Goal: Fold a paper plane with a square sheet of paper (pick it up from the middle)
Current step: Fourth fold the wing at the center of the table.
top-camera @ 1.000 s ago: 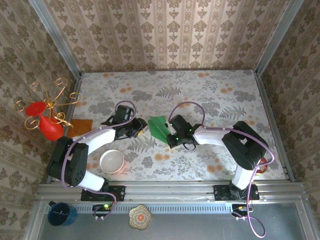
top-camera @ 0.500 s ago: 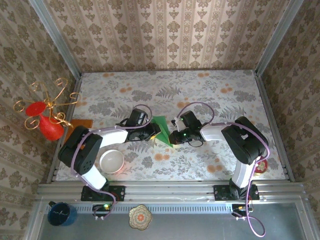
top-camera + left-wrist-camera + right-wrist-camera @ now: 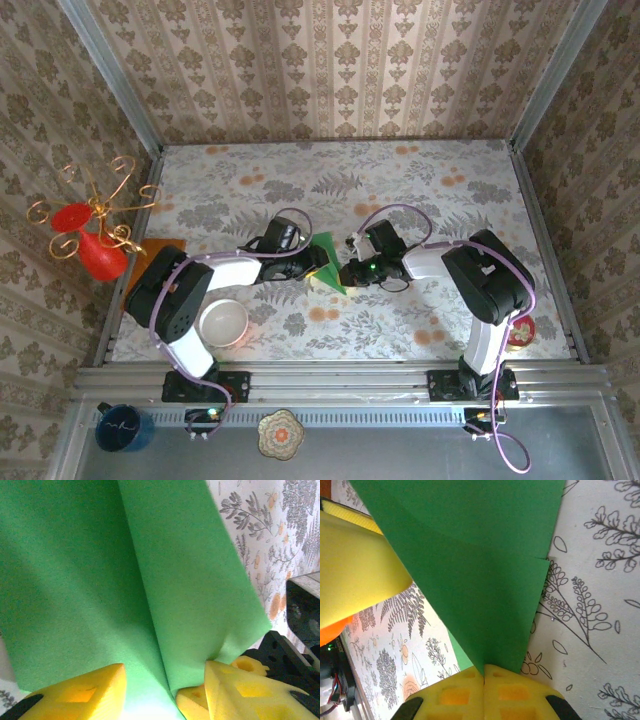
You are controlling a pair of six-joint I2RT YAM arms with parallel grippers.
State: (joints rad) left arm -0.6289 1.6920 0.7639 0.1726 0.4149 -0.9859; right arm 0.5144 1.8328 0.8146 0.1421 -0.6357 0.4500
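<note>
The green sheet of paper (image 3: 326, 252), folded to a point with a centre crease, lies mid-table between both grippers. My right gripper (image 3: 484, 674) is shut on its narrow tip, pads pressed together on the fold; from above it (image 3: 347, 270) sits at the paper's right edge. My left gripper (image 3: 165, 692) is pushed in close from the left, its yellow fingers (image 3: 75, 695) standing apart with the creased green paper (image 3: 150, 570) between them. Seen overhead, the left gripper (image 3: 314, 263) meets the paper's left side. One left finger (image 3: 355, 570) appears in the right wrist view.
A white bowl (image 3: 223, 322) sits near the left arm's base. A red vase with a gold wire stand (image 3: 92, 250) and an orange sheet (image 3: 160, 248) are at the far left. A blue mug (image 3: 124, 428) and a floral coaster (image 3: 280, 433) lie below the rail.
My left arm has reached right until its gripper meets the paper, and its jaws have widened slightly. The right gripper has turned in place with the paper held.
</note>
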